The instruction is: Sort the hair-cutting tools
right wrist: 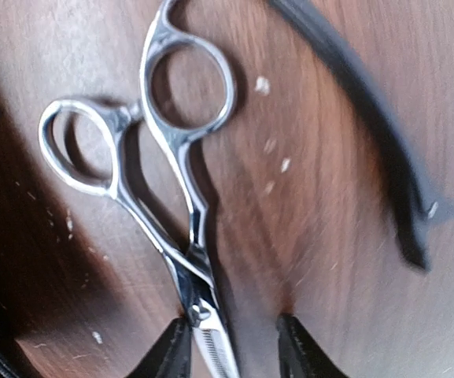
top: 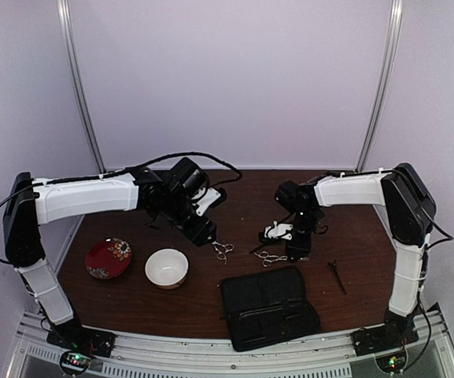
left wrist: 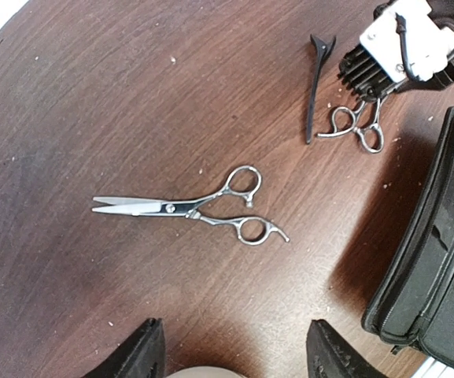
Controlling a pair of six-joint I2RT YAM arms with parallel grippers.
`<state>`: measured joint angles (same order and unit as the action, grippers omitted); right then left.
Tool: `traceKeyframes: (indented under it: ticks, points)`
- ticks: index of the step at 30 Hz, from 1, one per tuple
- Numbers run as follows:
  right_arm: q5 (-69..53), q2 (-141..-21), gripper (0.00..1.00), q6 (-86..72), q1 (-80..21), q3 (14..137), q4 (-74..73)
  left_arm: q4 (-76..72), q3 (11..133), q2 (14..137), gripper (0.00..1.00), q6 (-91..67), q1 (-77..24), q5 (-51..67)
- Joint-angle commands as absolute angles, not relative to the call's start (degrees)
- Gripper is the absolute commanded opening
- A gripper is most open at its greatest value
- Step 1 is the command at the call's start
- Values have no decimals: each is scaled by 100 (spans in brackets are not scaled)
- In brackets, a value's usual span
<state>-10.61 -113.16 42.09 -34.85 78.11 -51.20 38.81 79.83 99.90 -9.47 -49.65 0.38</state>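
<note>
One pair of silver scissors (top: 223, 250) lies on the brown table, also in the left wrist view (left wrist: 195, 206). My left gripper (top: 211, 236) hovers just above it, open and empty (left wrist: 234, 324). A second pair of scissors (top: 270, 257) lies by my right gripper (top: 296, 253). In the right wrist view my right gripper (right wrist: 232, 319) is open and low at the table, straddling the blade of these scissors (right wrist: 181, 157) near the pivot. A black stick-like clip (right wrist: 368, 118) lies just beside them, also in the left wrist view (left wrist: 315, 87). Another black stick (top: 337, 276) lies at the right.
An open black rectangular pouch (top: 267, 307) lies at the near edge, close to both pairs of scissors, and shows in the left wrist view (left wrist: 439, 260). A white bowl (top: 167, 268) and a red patterned plate (top: 108, 258) stand at the near left.
</note>
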Motion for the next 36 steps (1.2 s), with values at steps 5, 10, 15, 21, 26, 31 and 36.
traceKeyframes:
  ticks: [5, 10, 15, 21, 26, 31, 36]
  points:
    - [-1268, -12063, 27, 4488, -3800, 9016, -5391, 3701, 7744, 9658, 65, -921, -4904, -206]
    - [-1499, -12760, 20, 4439, -4035, 10136, -5824, 3702, 7535, 9415, 65, -942, -4904, -325]
    - [-1614, -13225, 17, 4349, -4186, 11016, -6120, 3705, 7322, 9184, 65, -1022, -4904, -367]
    - [-1823, -12857, 33, 4350, -4120, 10975, -6298, 3732, 7297, 9101, 65, -735, -4904, -238]
    - [-2381, -11690, 52, 4106, -3716, 10059, -5990, 3638, 7490, 9224, 72, -265, -4897, 120]
    - [-3161, -10541, 52, 3723, -3166, 9008, -5705, 4309, 8480, 10101, 91, 299, -4888, 743]
    - [-4015, -9453, 52, 3371, -2581, 7827, -5185, 4281, 9074, 10753, 55, 610, -4887, 1201]
